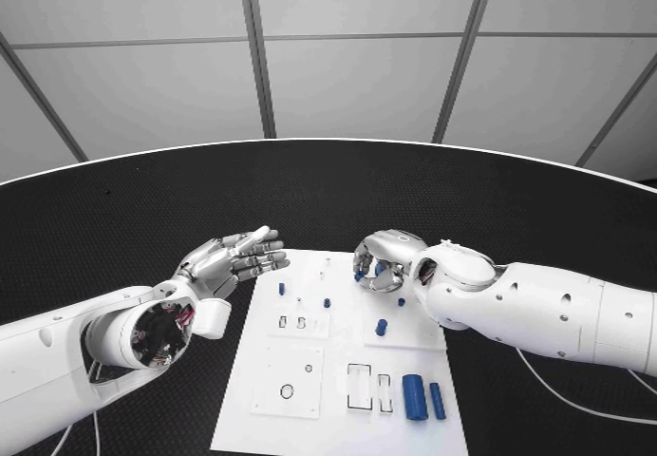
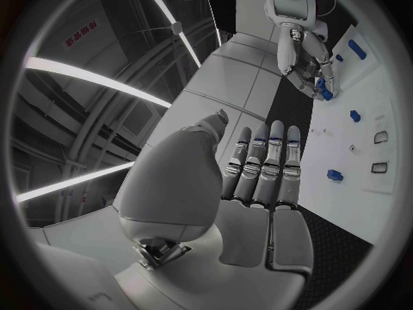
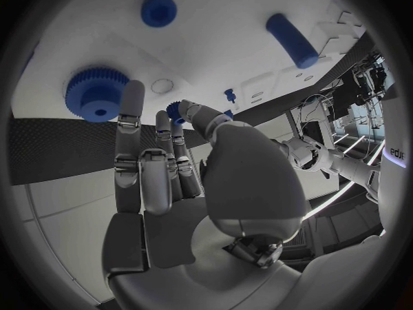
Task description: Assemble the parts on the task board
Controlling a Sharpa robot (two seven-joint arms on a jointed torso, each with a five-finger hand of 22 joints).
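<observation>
The white task board (image 1: 343,380) lies in the middle of the black table. My right hand (image 1: 384,261) hovers over its far end, fingers curled, pinching a small blue gear (image 3: 176,110) between thumb and a finger. A larger blue gear (image 3: 95,93) sits on the board just beyond the fingertips. My left hand (image 1: 233,258) is beside the board's far left corner with its fingers stretched out and apart, holding nothing. Small blue pegs (image 1: 281,286) (image 1: 326,303) (image 1: 381,328) stand on the board. Two blue cylinders (image 1: 414,397) (image 1: 437,400) lie near its front right.
Rectangular and round cut-outs (image 1: 359,387) mark the board's front half. Black table (image 1: 137,218) surrounds the board on all sides. A white cable (image 1: 575,404) trails from my right arm across the table at the front right.
</observation>
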